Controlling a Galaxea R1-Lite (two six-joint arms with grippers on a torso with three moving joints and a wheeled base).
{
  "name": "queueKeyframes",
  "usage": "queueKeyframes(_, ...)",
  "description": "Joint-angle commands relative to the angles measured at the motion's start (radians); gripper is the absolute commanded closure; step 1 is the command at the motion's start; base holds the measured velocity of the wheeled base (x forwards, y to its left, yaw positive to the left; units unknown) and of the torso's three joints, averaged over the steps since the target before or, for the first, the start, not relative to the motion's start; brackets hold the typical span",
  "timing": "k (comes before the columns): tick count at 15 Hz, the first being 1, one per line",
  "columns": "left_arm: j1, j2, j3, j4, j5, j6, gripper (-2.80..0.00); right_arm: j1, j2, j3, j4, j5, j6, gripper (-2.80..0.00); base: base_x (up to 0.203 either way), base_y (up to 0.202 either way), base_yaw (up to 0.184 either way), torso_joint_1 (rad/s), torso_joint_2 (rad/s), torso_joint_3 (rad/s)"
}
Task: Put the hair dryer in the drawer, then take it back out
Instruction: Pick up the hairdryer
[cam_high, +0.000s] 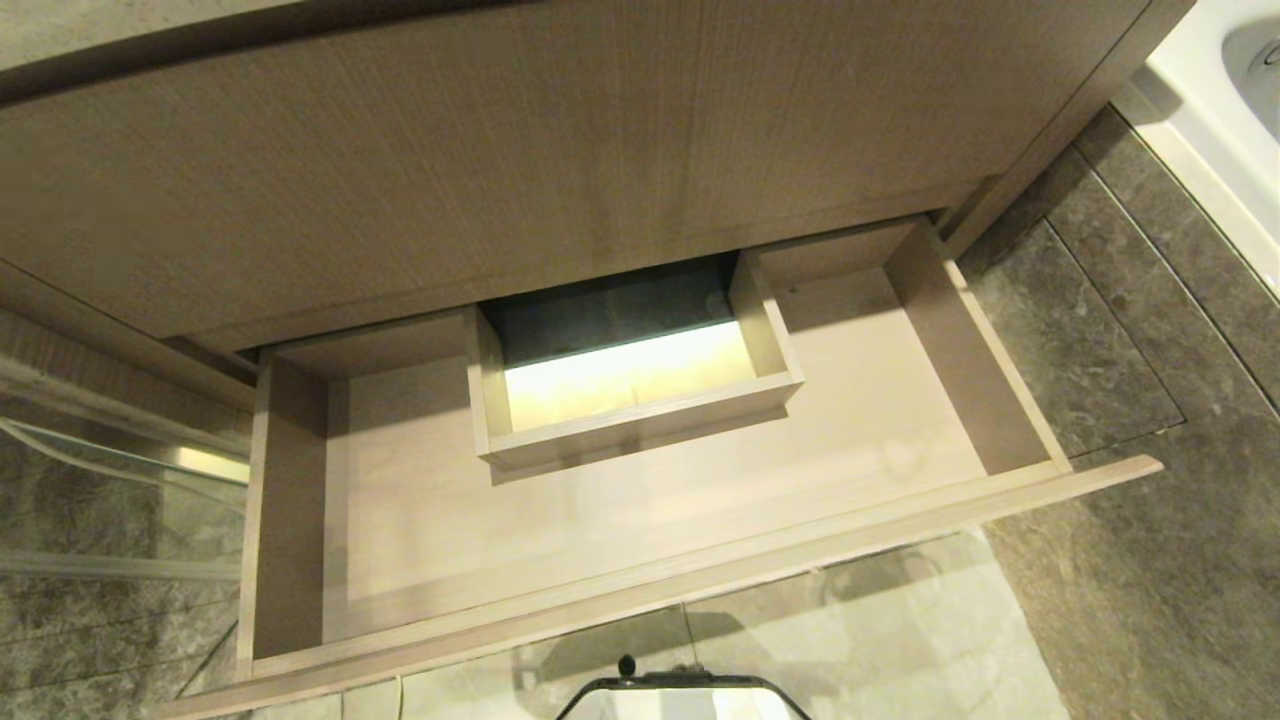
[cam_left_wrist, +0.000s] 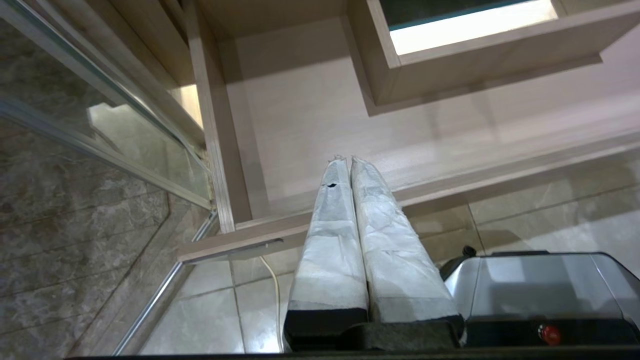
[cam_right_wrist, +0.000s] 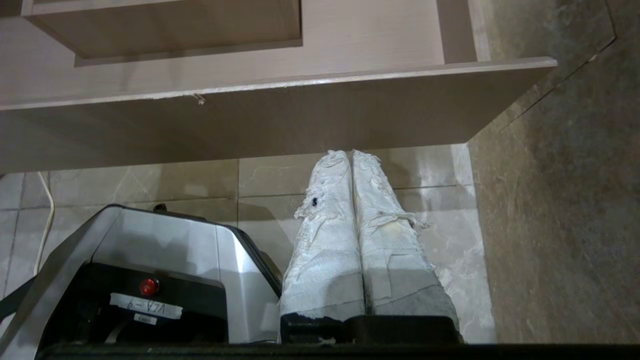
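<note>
Tiled floor (cam_high: 1150, 560), drawer (cam_high: 650, 520) open beyond jaws

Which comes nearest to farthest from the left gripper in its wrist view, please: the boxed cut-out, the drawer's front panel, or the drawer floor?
From the shut left gripper:
1. Drawer's front panel, crossing just behind the fingertips.
2. Drawer floor, bare, beyond the tips.
3. Boxed cut-out, at the drawer's back.
No hair dryer shows.
</note>
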Motion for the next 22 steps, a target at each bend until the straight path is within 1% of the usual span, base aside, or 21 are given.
queueKeyframes(1,0.0,0.0,0.001,0.0,0.0,0.0,0.0,0.0,-0.039,0.0,0.0,0.001,-0.002,0.0,0.0,0.0,0.0,0.0,0.0,0.0)
queueKeyframes(3,0.0,0.0,0.0,0.0,0.001,0.0,0.0,0.0,-0.039,0.0,0.0,0.001,0.003,0.0,0.0,0.0,0.0,0.038,-0.06,-0.031)
queueKeyframes(7,0.0,0.0,0.0,0.0,0.0,0.0,0.0,0.0,-0.039,0.0,0.002,0.001,0.001,0.0,0.0,0.0,0.0,0.213,-0.39,-0.182)
queueKeyframes(22,0.0,0.0,0.002,0.0,0.001,0.0,0.0,0.0,-0.039,0.001,0.002,-0.001,0.0,0.0,0.0,0.0,0.0,0.287,-0.55,-0.266)
